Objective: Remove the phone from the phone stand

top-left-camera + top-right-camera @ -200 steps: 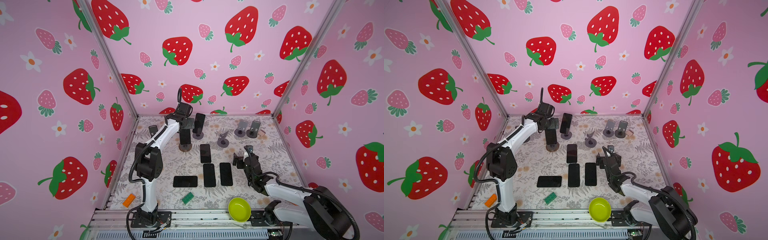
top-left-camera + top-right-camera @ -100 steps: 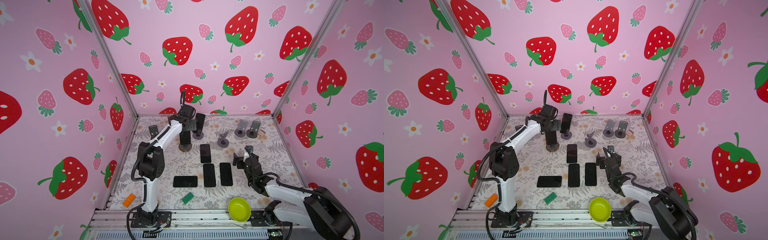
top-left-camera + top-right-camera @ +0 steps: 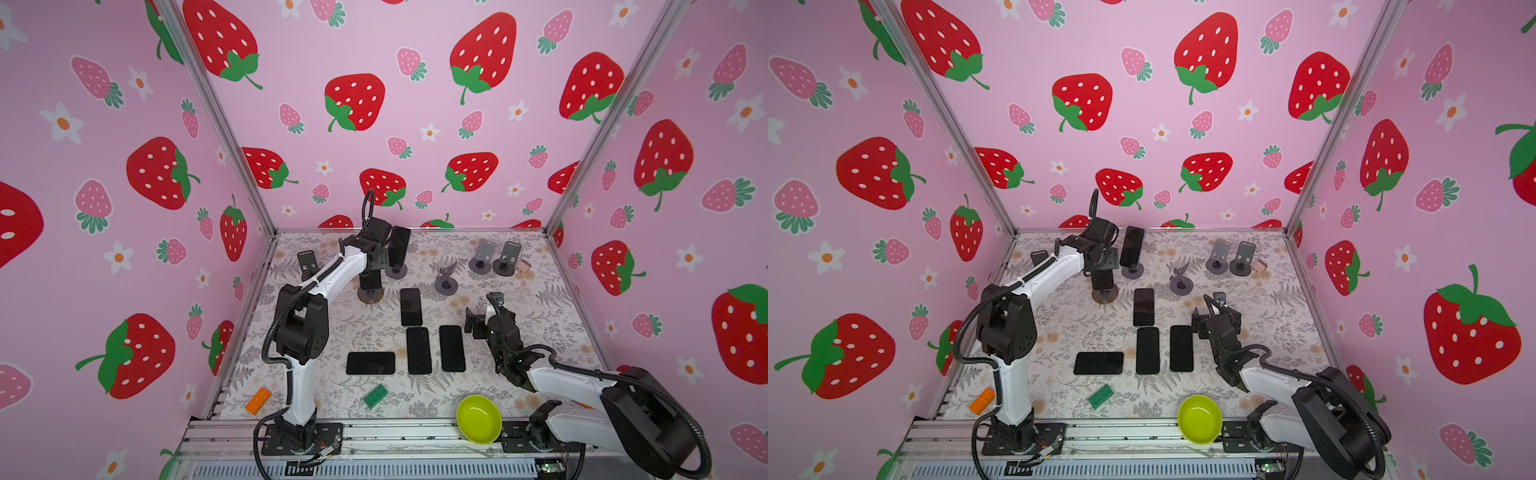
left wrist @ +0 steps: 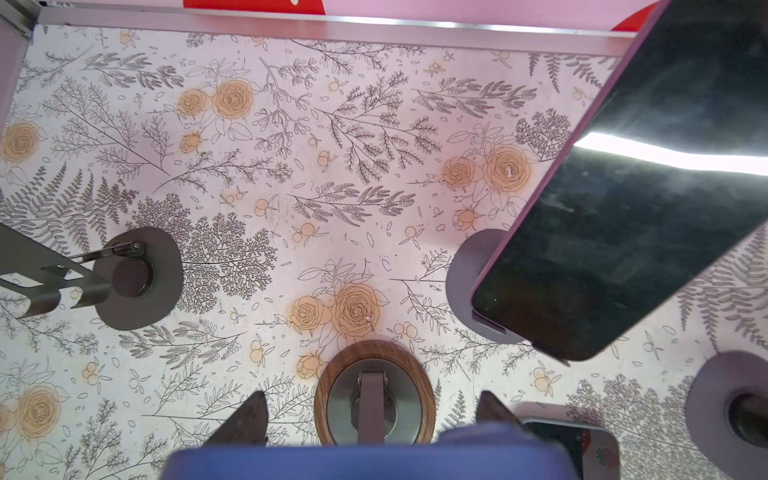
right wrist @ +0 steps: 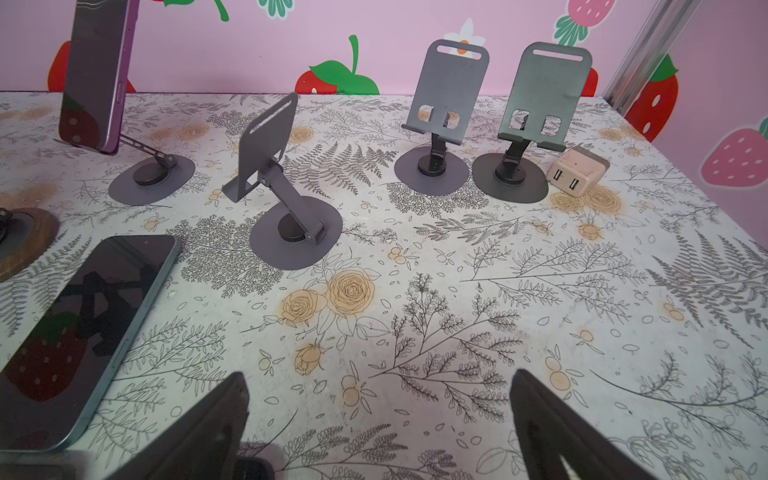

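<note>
A phone (image 3: pixel 368 277) with a blue top edge (image 4: pixel 365 461) stands on the wood-ringed phone stand (image 4: pixel 424 399) at the back left of the mat, seen in both top views (image 3: pixel 1102 279). My left gripper (image 4: pixel 372 415) hangs right over it (image 3: pixel 376 259). Its dark fingers (image 4: pixel 249 419) straddle the blue edge, which hides whether they touch the phone. A purple-cased phone (image 4: pixel 623 228) leans on a grey stand (image 3: pixel 395 272) just beside it. My right gripper (image 5: pixel 376 399) is open over bare mat at the right (image 3: pixel 482 309).
Several phones lie flat mid-mat (image 3: pixel 417 350). Empty grey stands (image 3: pixel 445 278) (image 3: pixel 482 257) (image 3: pixel 507 259) and a pink charger (image 5: pixel 575 170) sit at the back. Another stand (image 3: pixel 307 262) is at the back left. A green bowl (image 3: pixel 478 419), orange brick (image 3: pixel 257 401) and green brick (image 3: pixel 375 396) lie in front.
My left gripper has shifted right and slightly down over the wood-ringed stand, and its fingers have drawn closer together. The right arm has shifted slightly left.
</note>
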`<state>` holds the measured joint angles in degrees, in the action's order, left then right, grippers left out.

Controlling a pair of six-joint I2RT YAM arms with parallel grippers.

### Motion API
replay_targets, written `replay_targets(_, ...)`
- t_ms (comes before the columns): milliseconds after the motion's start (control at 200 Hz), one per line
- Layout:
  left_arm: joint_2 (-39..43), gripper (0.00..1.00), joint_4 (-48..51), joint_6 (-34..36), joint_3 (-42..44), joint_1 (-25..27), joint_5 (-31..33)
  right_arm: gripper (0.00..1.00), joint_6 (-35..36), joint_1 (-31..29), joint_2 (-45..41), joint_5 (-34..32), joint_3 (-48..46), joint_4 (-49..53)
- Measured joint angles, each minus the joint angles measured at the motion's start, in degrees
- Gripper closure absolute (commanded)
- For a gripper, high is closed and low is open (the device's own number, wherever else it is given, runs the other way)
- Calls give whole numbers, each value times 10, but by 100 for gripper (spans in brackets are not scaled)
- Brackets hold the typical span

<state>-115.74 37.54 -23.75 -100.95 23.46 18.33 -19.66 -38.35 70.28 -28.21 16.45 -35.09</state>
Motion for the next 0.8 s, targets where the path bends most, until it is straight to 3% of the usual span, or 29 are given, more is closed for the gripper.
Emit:
replay_targets(130,0,32,0,4,0,0,-7,0,0,0,3,0,0,0)
replay_targets(500,10,33,9,14,0,-3,-21,0,0,0,6,3,2,0)
replay_targets(795,90,33,39,17,2,-3,-25,0,9,0,7,16,2,0)
